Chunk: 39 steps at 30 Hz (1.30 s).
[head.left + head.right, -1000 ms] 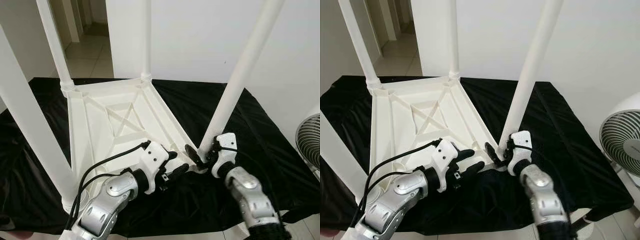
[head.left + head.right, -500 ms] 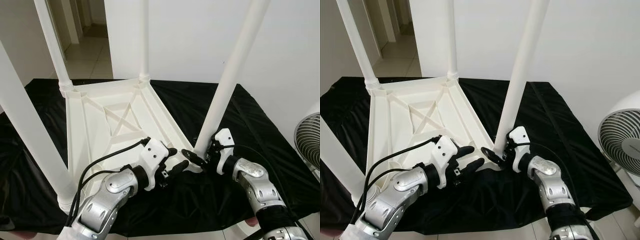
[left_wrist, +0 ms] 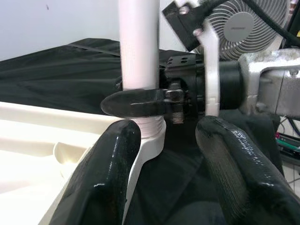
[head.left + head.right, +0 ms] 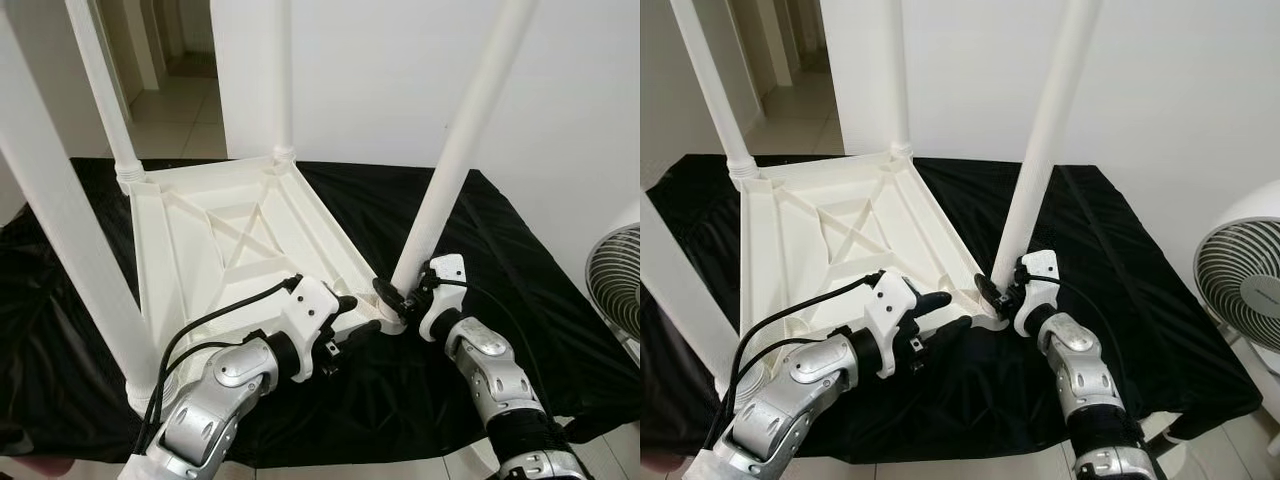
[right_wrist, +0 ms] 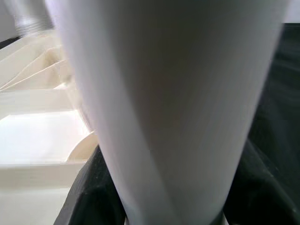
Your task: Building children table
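Right hand (image 4: 392, 297) clamps the near-right leg (image 4: 455, 160)
Upturned white table (image 4: 240, 245) lies on the black-draped worktop (image 4: 520, 270); left hand (image 4: 352, 322), fingers apart, hovers at the leg's eight o'clock

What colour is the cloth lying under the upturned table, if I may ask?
Black cloth, clearest in the left eye view.

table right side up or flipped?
Flipped. The white table lies top-down on the black cloth, ribbed underside showing, legs pointing up; right gripper holds the near-right leg.
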Motion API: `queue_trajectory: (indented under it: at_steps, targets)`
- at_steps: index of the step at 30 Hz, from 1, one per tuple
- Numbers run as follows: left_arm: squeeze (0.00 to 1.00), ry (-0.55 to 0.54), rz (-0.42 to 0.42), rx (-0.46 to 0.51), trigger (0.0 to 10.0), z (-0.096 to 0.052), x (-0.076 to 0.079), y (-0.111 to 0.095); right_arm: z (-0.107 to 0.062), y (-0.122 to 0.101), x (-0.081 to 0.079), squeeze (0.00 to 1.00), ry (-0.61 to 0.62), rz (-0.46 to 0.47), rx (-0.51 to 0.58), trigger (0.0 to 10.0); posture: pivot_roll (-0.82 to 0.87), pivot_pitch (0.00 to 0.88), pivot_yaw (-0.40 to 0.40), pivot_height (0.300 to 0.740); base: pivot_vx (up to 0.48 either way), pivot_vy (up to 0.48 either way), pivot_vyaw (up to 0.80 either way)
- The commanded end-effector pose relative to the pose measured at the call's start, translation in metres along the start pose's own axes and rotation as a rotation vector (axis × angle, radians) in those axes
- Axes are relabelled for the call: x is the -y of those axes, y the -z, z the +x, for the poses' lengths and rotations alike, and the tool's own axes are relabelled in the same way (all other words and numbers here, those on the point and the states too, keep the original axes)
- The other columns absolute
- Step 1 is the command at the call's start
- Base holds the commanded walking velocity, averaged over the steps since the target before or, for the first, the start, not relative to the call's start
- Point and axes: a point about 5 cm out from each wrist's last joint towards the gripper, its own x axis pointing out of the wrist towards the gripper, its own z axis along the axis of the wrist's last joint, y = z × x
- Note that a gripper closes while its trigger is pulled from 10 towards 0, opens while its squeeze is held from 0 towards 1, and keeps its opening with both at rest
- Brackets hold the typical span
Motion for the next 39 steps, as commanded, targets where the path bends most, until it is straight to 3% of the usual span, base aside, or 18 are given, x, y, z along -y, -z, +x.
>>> queue_trajectory:
  at_steps: [1,4,5,10,12,13,17,22,23,25,26,27,29,34,35,39]
  targets:
    - [0.0,0.017,-0.015,-0.007,10.0,0.0,0.002,0.002,-0.003,0.005,0.006,0.0,0.11,0.022,-0.028,0.0,-0.01,0.016,-0.033,0.74,0.0,0.0,0.0]
    - [0.0,0.02,-0.016,-0.008,10.0,0.0,0.003,0.002,-0.003,0.005,0.001,0.0,0.168,0.035,-0.027,0.0,-0.01,0.015,-0.034,0.74,0.0,0.0,0.0]
    - [0.0,0.023,-0.017,-0.008,10.0,0.0,0.004,0.003,-0.004,0.006,-0.001,0.0,0.259,0.031,-0.03,0.0,-0.01,0.013,-0.036,0.74,0.0,0.0,0.0]
    - [0.0,0.026,-0.018,-0.008,10.0,0.001,0.004,0.003,-0.007,0.008,-0.007,0.0,0.414,0.02,-0.036,0.0,-0.01,0.008,-0.036,0.74,0.0,0.0,0.0]
    - [0.0,0.029,-0.019,-0.006,10.0,0.001,0.006,0.003,-0.013,0.01,-0.012,0.0,0.613,0.008,-0.07,0.0,-0.01,0.002,-0.039,0.74,0.0,0.0,0.0]
    - [0.0,0.03,-0.02,-0.006,10.0,0.001,0.006,0.003,-0.014,0.011,-0.012,0.0,0.652,0.008,-0.075,0.0,-0.01,0.002,-0.039,0.74,0.0,0.0,0.0]
    - [0.0,0.029,-0.02,-0.005,10.0,0.001,0.006,0.003,-0.019,0.014,-0.013,0.0,0.721,0.02,-0.103,0.0,0.0,0.001,-0.039,0.74,0.0,0.0,0.0]
    - [0.0,0.029,-0.018,-0.004,10.0,0.001,0.006,0.003,-0.015,0.014,-0.017,0.0,0.687,0.038,-0.117,0.0,0.0,0.0,-0.042,0.74,0.0,0.0,0.0]
    - [0.0,0.029,-0.019,-0.004,10.0,0.001,0.006,0.003,-0.013,0.013,-0.019,0.0,0.662,0.045,-0.111,10.0,0.0,0.0,-0.042,0.74,0.0,0.0,0.0]
    - [0.0,0.028,-0.02,-0.004,10.0,0.001,0.006,0.003,-0.011,0.012,-0.021,0.0,0.644,0.051,-0.107,10.0,0.0,0.0,-0.042,0.74,0.0,0.0,0.0]
    - [0.0,0.027,-0.02,-0.004,10.0,0.001,0.006,0.003,-0.011,0.012,-0.022,0.69,0.635,0.048,-0.101,10.0,0.0,0.0,-0.044,0.74,0.0,0.0,0.0]
    - [0.0,0.026,-0.021,-0.004,10.0,0.001,0.006,0.003,-0.008,0.009,-0.023,1.0,0.606,0.043,-0.083,10.0,0.0,0.0,-0.044,0.74,0.0,0.0,0.0]
    - [0.0,0.026,-0.021,-0.004,10.0,0.001,0.006,0.003,-0.008,0.009,-0.023,1.0,0.606,0.043,-0.083,10.0,0.0,0.0,-0.044,0.74,0.0,0.0,0.0]
    - [0.0,0.026,-0.022,-0.005,10.0,0.0,0.006,0.003,-0.001,0.001,-0.024,1.0,0.444,0.066,-0.039,10.0,0.0,0.004,-0.043,0.74,0.0,0.0,0.0]
    - [0.0,0.025,-0.023,-0.005,10.0,0.0,0.006,0.003,0.001,-0.005,-0.022,0.0,0.275,0.059,-0.013,10.0,-0.01,0.009,-0.041,0.74,0.0,0.0,0.0]
    - [0.0,0.023,-0.023,-0.006,10.0,0.0,0.006,0.003,-0.001,-0.008,-0.018,0.0,0.146,0.032,-0.019,10.0,-0.01,0.015,-0.039,0.74,0.0,0.0,0.0]
